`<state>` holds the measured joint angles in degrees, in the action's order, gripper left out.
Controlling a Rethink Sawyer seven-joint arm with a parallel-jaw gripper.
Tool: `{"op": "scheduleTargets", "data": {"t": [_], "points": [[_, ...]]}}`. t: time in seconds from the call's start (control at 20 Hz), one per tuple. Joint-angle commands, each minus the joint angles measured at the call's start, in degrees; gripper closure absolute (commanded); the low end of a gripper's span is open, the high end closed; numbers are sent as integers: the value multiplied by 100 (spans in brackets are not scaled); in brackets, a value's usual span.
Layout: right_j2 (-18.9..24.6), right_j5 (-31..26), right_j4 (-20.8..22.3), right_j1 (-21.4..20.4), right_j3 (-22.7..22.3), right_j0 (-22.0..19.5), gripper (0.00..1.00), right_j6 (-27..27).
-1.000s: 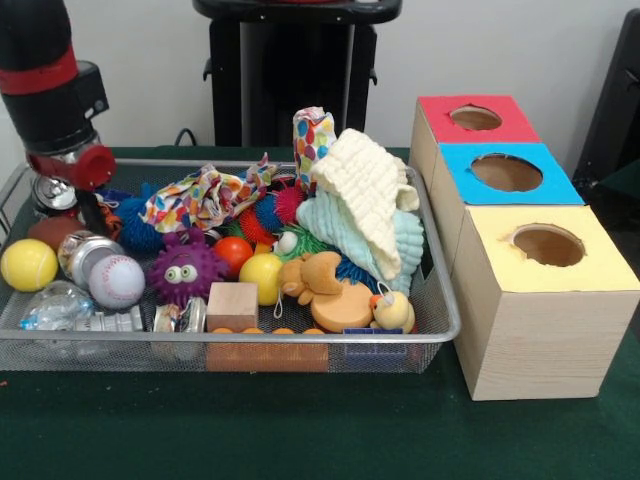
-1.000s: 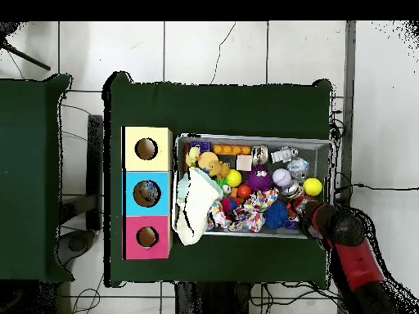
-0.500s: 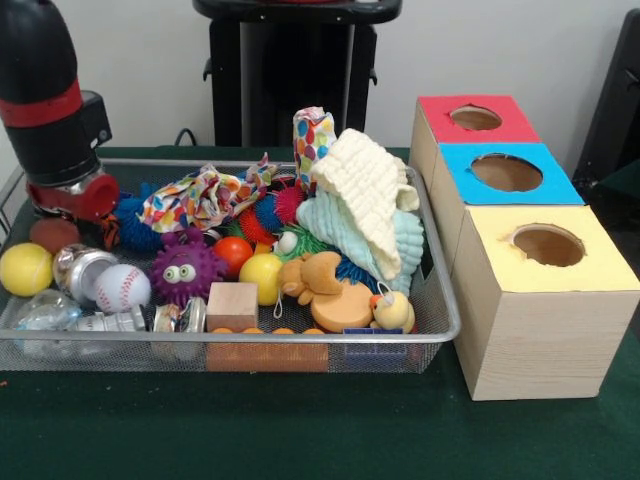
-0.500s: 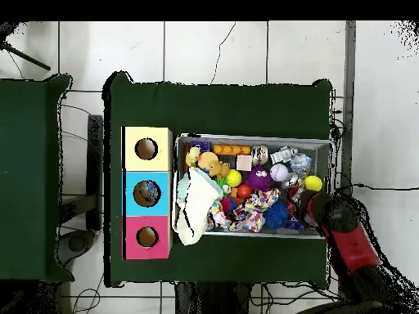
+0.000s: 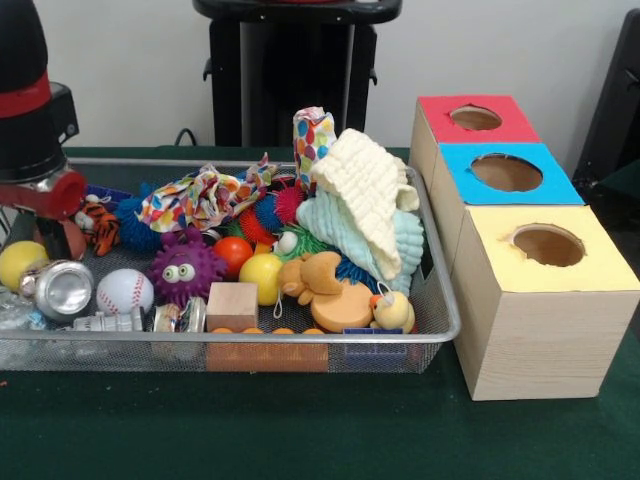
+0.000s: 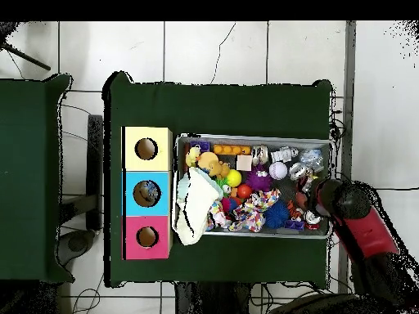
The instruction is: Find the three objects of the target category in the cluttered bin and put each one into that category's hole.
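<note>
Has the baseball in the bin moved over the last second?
Yes, slightly. In the front view the baseball has shifted toward the wooden block, a little to the right of where it lay, while the block stayed put. A silver can now lies beside it.

Arm [image 5: 28, 110]: fat round black casing w/ a red band round it, boxy black block on one side. Ended lower down in a red disc-shaped collar w/ rounded rim, darker hardware under it, detail too dim to read. From overhead [image 6: 360, 233]: same black cylinder section, then long red-shelled link w/ black trim along edges.
</note>
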<state>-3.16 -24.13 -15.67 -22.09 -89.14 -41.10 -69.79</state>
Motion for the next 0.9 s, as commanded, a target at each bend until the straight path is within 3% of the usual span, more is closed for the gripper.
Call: {"op": "scheduleTargets", "data": {"t": [0.05, 0.25, 0.5, 0.75, 0.9], "points": [[-402, -602, 282, -365, 248, 171, 100, -932], [-791, -986, 407, -721, 268, 358, 100, -923], [-1338, -1850, 697, -930, 767, 649, 100, -835], [-1503, -2415, 943, -916, 1264, 760, 100, -690], [-1284, -2208, 932, -873, 1390, 667, 100, -618]]}}
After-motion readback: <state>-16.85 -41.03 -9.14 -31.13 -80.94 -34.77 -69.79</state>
